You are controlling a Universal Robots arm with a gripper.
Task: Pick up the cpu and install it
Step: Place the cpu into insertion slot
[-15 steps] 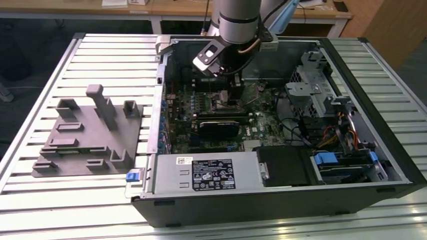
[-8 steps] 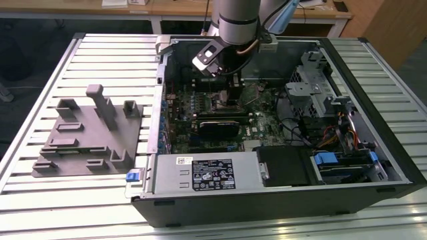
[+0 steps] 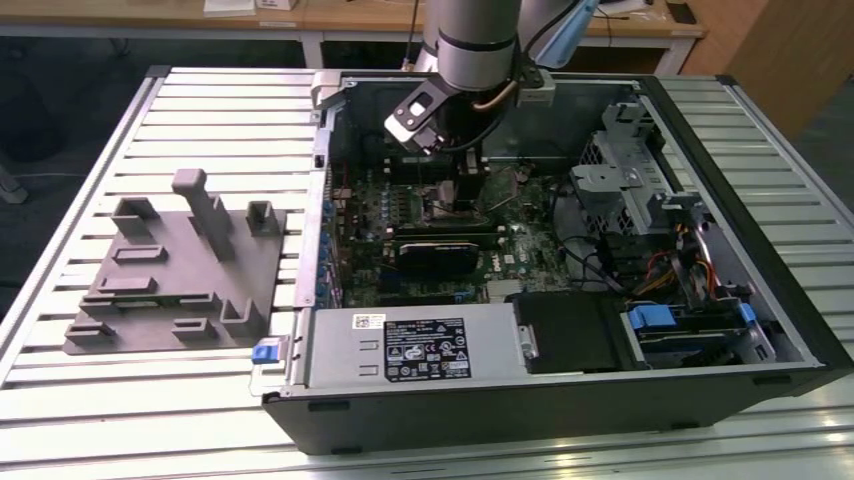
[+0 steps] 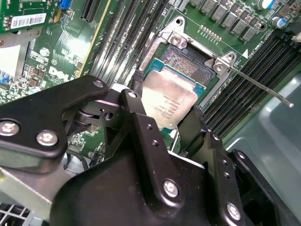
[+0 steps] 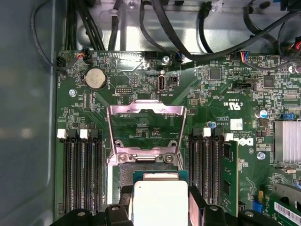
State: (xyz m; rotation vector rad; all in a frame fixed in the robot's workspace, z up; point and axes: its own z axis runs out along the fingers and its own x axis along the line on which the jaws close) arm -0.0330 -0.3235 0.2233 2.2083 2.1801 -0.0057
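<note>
Here, the claw is clamped on the chip, holding it just over the open socket (toward eleven o'clock in the computer case, exterior view). Any misalignment would likely seat it crooked and bend contacts.

The grey arm stands steeply over the work, its wrist angled and the tool pointing down. In the second wrist view, two black fingers press on opposite edges of the cpu, gripping it at a slight tilt.
</note>
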